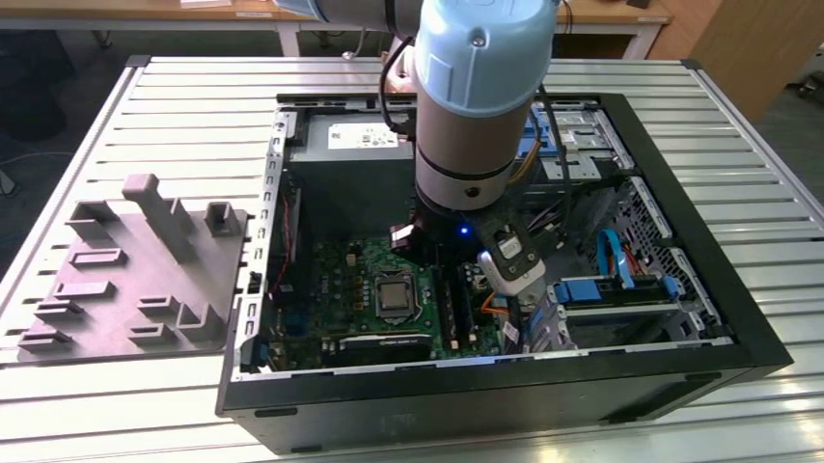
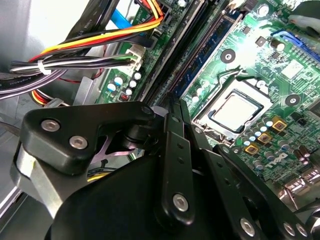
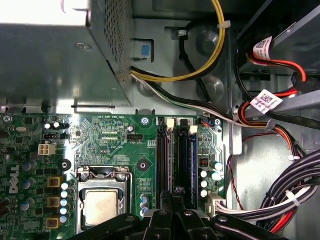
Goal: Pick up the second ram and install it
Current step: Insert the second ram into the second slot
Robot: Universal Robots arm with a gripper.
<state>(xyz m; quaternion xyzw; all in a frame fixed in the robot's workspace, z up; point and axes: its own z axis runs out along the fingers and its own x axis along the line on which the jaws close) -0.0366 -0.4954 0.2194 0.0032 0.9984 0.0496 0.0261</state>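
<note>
Your gripper (image 3: 176,197) hangs over the green motherboard's (image 3: 115,145) long black slots (image 3: 162,160), matte black fingers (image 3: 176,192) pinched together, thin blue-green ram (image 3: 192,165) seated upright in a slot, open steel case (image 1: 721,289) on ribbed aluminium table (image 1: 180,116).

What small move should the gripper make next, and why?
Probably a small, slow descent, straight down: in the first wrist view the gripper hangs just above the memory slots on the motherboard, in line with them. What it holds, I cannot tell.
</note>
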